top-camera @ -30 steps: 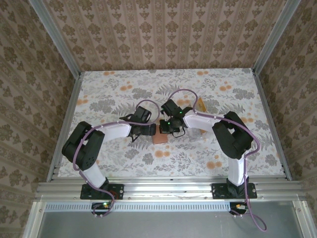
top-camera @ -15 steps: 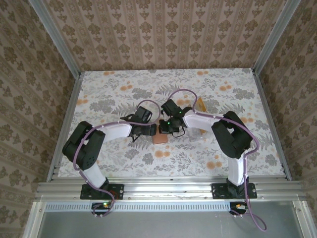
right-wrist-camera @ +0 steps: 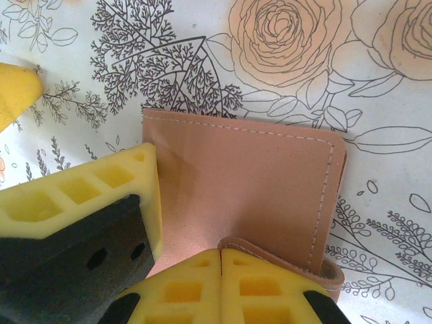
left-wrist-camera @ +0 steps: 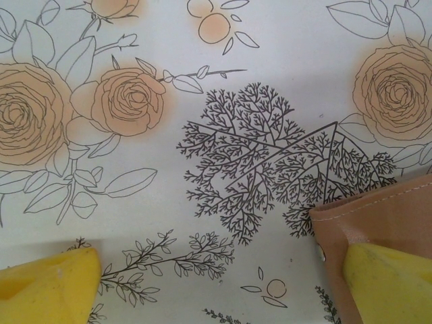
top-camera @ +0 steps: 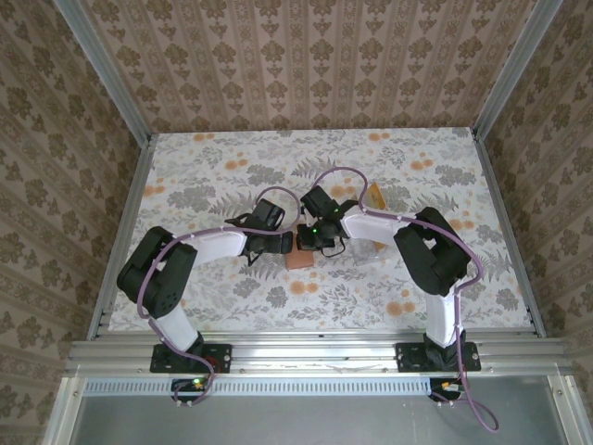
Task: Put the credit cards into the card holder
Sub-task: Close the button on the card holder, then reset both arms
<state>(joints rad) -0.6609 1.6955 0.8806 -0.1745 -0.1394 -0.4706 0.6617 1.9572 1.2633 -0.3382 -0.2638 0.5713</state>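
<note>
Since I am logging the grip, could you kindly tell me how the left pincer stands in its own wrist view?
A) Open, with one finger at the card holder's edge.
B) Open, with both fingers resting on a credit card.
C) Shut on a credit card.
A: the left pincer stands wide open, and one yellow finger overlaps the edge of the card holder.

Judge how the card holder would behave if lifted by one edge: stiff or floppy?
Probably floppy: the card holder looks like thin stitched leather, and one flap curls up. Likely light, and apt to slide on the smooth printed tablecloth when pushed.
</note>
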